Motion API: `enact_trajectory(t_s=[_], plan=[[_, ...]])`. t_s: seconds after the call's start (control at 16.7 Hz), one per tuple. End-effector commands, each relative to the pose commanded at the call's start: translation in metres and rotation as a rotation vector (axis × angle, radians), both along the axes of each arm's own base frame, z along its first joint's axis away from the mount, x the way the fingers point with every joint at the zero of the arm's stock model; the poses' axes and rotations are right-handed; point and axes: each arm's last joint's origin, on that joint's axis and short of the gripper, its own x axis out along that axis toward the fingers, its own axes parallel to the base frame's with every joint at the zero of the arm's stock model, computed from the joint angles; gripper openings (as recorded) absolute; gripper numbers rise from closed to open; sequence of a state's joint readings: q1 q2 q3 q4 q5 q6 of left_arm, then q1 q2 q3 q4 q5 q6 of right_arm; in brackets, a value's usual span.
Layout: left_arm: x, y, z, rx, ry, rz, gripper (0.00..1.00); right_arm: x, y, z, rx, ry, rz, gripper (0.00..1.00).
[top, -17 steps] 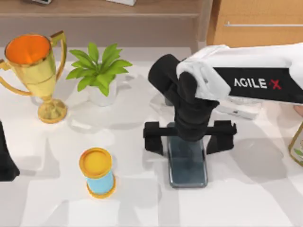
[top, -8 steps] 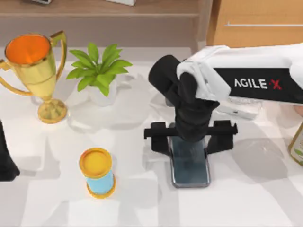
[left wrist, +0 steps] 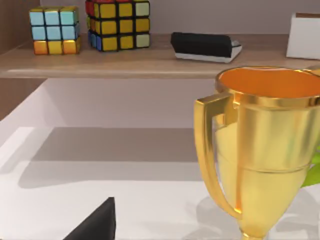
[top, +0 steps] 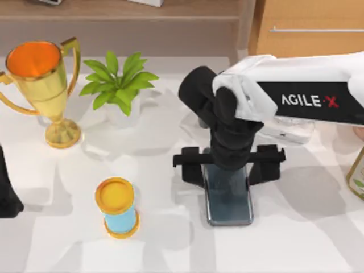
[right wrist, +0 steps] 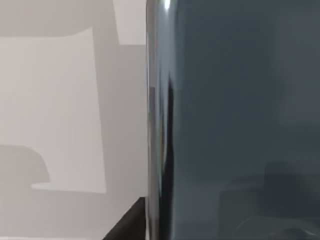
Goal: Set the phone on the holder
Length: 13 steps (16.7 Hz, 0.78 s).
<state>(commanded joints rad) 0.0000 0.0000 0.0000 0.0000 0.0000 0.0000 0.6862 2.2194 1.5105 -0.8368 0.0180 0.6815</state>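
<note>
Right gripper (top: pixel 228 162) sits over the phone (top: pixel 228 199), apparently clamped on its upper end, carrying it mid-table; next it needs moving to the holder. Left arm idles at the table's left edge.

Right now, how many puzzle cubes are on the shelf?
2. In the left wrist view, the lighter cube sits at the shelf's end and the darker cube stands right beside it, nearer the black box. Others may be hidden beyond the frame.
</note>
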Motion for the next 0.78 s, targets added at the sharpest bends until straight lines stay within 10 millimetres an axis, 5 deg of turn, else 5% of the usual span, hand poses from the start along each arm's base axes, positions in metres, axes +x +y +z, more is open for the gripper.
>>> enact_trajectory(t_s=[0.24,0.3,0.78], plan=[[0.0,0.0,0.0,0.0,0.0,0.0,1.0,0.0,0.0,0.0,0.0,0.0,0.0,0.0],[0.0,0.0,0.0,0.0,0.0,0.0,1.0,-0.001,-0.002,0.018,-0.004,-0.028,0.007,0.0],[0.0,0.0,0.0,0.0,0.0,0.0,1.0,-0.001,-0.002,0.038,-0.004,-0.028,0.007,0.0]])
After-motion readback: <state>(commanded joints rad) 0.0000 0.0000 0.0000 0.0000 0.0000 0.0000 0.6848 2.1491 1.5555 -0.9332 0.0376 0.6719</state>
